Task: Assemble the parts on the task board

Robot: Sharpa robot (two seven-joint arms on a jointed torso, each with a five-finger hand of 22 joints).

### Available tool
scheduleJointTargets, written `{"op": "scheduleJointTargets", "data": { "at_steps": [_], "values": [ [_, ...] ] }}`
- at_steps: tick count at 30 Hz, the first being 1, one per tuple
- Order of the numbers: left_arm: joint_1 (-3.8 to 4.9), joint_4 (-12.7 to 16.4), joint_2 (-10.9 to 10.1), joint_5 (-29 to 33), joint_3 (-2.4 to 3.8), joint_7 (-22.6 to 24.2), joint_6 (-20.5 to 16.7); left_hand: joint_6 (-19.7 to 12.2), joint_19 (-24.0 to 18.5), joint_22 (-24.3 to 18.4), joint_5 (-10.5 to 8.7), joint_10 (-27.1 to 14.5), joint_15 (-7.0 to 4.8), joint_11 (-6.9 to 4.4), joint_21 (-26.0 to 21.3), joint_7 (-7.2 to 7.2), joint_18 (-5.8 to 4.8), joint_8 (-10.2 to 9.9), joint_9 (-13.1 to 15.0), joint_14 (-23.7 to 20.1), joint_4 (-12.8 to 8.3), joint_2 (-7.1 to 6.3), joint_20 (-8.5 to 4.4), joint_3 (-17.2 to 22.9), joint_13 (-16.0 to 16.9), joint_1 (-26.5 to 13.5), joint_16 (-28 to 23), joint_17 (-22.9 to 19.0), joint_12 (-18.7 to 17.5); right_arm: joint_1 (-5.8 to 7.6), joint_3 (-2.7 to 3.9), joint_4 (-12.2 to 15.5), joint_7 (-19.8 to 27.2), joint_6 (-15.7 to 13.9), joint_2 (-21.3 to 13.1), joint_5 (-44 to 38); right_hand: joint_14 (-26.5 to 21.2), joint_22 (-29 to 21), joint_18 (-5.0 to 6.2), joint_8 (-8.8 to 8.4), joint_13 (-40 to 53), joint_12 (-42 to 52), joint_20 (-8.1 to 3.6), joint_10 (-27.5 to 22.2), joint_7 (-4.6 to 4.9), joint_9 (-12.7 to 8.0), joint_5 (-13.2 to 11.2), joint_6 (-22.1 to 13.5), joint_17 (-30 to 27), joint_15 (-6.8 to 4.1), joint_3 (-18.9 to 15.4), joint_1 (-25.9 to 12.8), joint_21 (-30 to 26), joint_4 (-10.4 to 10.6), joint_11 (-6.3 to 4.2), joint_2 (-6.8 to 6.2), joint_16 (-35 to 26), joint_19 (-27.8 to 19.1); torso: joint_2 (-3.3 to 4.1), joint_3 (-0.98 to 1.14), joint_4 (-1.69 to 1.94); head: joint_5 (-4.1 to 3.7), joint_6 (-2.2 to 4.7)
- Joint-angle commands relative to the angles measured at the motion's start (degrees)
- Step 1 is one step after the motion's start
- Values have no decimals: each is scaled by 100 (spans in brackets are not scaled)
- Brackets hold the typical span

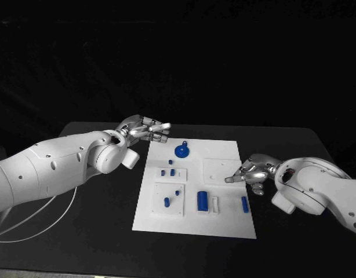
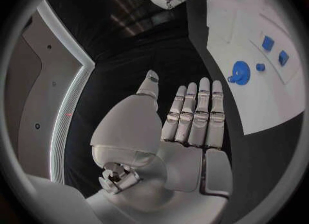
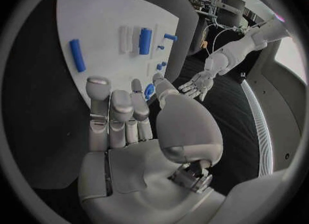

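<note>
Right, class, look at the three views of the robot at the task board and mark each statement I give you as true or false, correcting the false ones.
1. Both hands hold nothing. True: the left hand and the right hand are open with straight fingers.
2. The task board is black. False: it is white, on a black table.
3. The round blue part lies near the board's far edge. True.
4. The left hand presses on the large blue cylinder. False: that hand is at the board's far left corner, apart from it.

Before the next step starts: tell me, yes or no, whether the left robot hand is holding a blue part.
No. In the left wrist view the left robot hand has straight, spread fingers with nothing between them.
</note>
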Motion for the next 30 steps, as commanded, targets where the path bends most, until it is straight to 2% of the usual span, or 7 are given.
{"op": "scheduleJointTargets", "data": {
  "at_steps": [1,8,12,14,19,20,30],
  "values": [
    [2,43,-16,13,5,184,-101,-59,17,-1,-3,90,-18,-10,27,1,64,7,-3,29,-38,53,-17,-4,9,2,-10,11,6,12,10,-130,65,308,-82,-146,-7,11,75,-18,4,13,7,35,-15,-6,7,-31,9,-10,4,13,38,-38,-4,39,21,283,2,-8,-4,-54,10],
    [1,105,-66,27,5,214,-115,-46,22,-2,-3,136,-24,-20,26,8,51,22,-2,48,-81,80,-27,-34,6,-7,-12,10,-1,21,5,-452,-410,1012,-157,-400,-21,-29,77,-18,-60,-90,41,-30,30,-22,-184,-151,-40,28,15,-89,-69,34,36,-26,-41,262,-2,-7,5,-135,-1],
    [1,127,-94,32,4,221,-119,-36,21,-2,-2,138,-26,-20,25,9,46,27,-2,48,-96,91,-30,-45,6,-11,-13,8,-1,-36,-45,-524,-783,1364,-162,-781,-20,-61,83,-18,-115,-155,59,-67,41,-4,-408,-179,-56,44,92,-141,-161,263,44,-167,-77,263,2,3,4,-175,3],
    [1,131,-101,34,4,220,-114,-19,19,-2,-2,133,-26,-19,24,14,44,35,0,49,-98,91,-30,-48,5,-14,-12,8,-3,-60,-80,-529,-932,1491,-161,-864,-47,-130,93,-17,-209,-294,73,-147,78,-26,-617,-350,-139,63,130,-305,-314,578,66,-263,-191,242,2,-1,9,-190,3],
    [0,137,-106,37,4,217,-98,18,19,-2,-3,117,-23,-15,24,11,43,43,-1,42,-102,88,-30,-55,5,-19,-13,7,-4,-131,-160,-534,-1155,1554,-119,-982,-43,-164,98,-21,-250,-346,72,-170,111,-62,-647,-491,-156,63,134,-364,-377,809,78,-363,-227,250,2,-3,7,-193,0],
    [0,137,-104,37,4,216,-96,18,19,-2,-3,117,-23,-15,24,11,43,43,-1,42,-102,88,-30,-55,5,-19,-13,7,-4,-159,-168,-539,-1184,1559,-107,-993,-24,-191,93,-15,-266,-338,72,-164,111,-68,-646,-491,-123,65,132,-167,-414,1120,78,-443,-255,267,3,-3,13,-196,1],
    [0,132,-107,39,4,200,-70,43,13,-3,-5,71,-16,-5,22,9,46,38,0,26,-113,81,-24,-48,4,-11,-13,5,-4,-381,-199,-609,-1266,1396,79,-1043,-20,-186,93,-15,-263,-322,68,-159,106,-67,-650,-476,-104,60,131,-244,-397,1196,74,-454,-262,269,0,-6,23,-209,-14]
  ]
}}
